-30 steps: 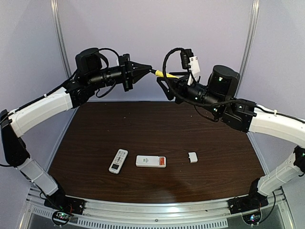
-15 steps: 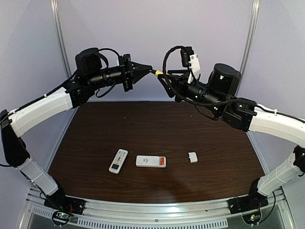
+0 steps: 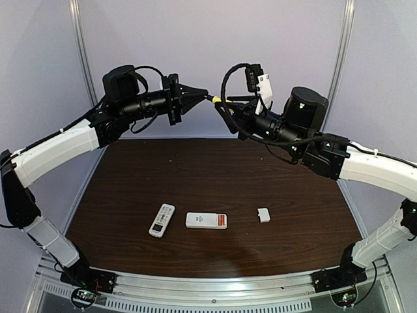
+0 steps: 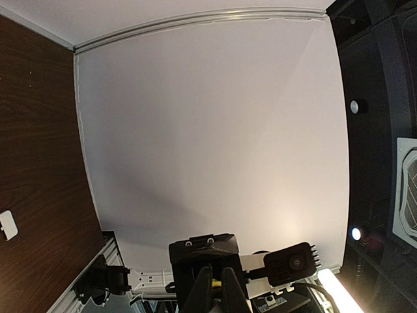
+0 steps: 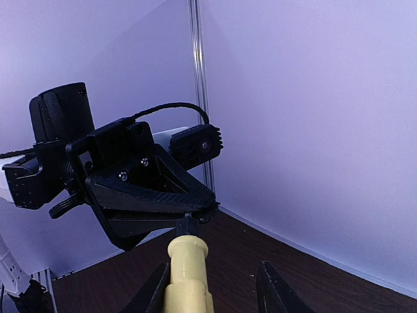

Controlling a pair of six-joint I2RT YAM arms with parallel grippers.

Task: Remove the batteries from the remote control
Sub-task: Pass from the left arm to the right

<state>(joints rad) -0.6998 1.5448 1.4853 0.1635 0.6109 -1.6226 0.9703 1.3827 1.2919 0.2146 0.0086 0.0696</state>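
Observation:
Both arms are raised above the table. My left gripper (image 3: 206, 95) is shut on the metal tip of a yellow-handled screwdriver (image 5: 187, 267), which points toward the right arm. My right gripper (image 5: 214, 279) surrounds the handle; the handle rests against one finger (image 5: 155, 290) and the other finger (image 5: 270, 287) stands apart from it, so it is open. On the table lies a white remote control (image 3: 202, 220), with orange-red batteries (image 3: 221, 221) showing at its right end.
A second white remote (image 3: 161, 220) lies left of the first. A small white cover (image 3: 263, 215) lies to its right and also shows in the left wrist view as the cover (image 4: 8, 225). The back wall is well behind the grippers.
My right gripper has stayed in place around the yellow handle, and its jaws have narrowed. The left arm has held still.

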